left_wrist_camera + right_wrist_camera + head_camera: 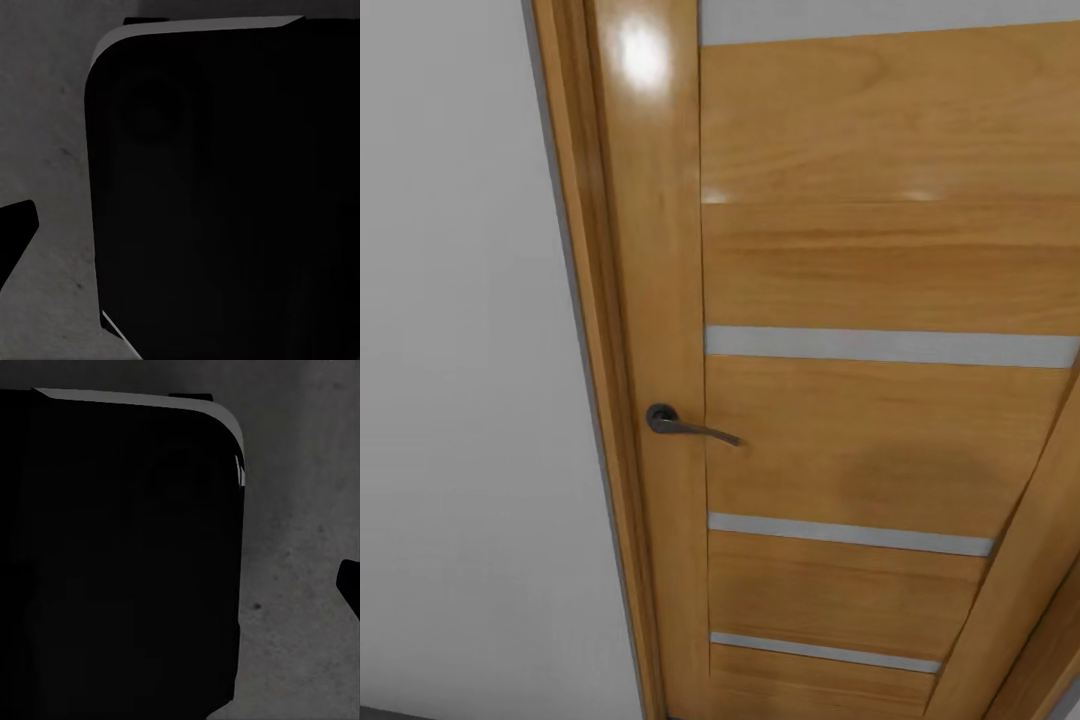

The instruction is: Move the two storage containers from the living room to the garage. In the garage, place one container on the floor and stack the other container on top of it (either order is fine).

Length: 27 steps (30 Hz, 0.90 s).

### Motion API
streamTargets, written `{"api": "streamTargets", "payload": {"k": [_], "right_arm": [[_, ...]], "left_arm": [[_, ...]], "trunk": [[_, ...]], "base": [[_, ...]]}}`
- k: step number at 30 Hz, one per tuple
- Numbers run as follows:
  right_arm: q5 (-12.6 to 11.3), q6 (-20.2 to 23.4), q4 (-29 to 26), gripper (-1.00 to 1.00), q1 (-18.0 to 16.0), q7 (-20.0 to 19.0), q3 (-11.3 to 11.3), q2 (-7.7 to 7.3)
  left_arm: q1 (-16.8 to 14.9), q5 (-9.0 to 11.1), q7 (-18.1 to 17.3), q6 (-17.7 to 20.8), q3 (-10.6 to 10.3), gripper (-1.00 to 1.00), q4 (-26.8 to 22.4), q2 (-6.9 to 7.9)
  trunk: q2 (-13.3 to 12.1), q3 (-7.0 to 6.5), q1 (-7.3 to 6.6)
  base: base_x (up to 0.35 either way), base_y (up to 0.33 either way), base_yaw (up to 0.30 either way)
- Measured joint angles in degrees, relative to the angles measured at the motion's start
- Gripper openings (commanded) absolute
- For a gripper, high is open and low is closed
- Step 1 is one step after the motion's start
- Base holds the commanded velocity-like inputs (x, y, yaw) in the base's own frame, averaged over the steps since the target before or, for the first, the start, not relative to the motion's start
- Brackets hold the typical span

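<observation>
Ahead, glossy wooden door (880, 260) with dark lever handle (685, 424); each hand's state unreadable.

Home interior. Wooden door (880, 400) with pale horizontal strips, dark lever handle (685, 423), wood frame (600, 330), plain white wall (460, 400). Wrist views: grey speckled concrete floor (300, 547).

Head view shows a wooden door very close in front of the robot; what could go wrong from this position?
1. The wooden door and its frame sit very near the head camera, so driving forward would probably mean hitting them.
2. The dark lever handle sticks out from the door; a passing arm or the trunk might catch on it.
3. Both wrist views look down at grey speckled floor beside a black body, so they give little warning of the door.
</observation>
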<state>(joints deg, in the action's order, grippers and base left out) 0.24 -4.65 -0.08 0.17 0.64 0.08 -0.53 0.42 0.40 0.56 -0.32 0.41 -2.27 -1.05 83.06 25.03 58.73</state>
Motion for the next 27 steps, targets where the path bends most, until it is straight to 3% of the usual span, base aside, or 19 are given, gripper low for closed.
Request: {"api": "streamTargets", "payload": {"k": [27], "right_arm": [[0.0,0.0,0.0,1.00,0.0,0.0,0.0,0.00]], "left_arm": [[0.0,-0.1,0.0,0.0,0.0,1.00,0.0,0.00]], "trunk": [[0.0,0.00,0.00]], "base": [[0.033,-0.044,0.000]]}}
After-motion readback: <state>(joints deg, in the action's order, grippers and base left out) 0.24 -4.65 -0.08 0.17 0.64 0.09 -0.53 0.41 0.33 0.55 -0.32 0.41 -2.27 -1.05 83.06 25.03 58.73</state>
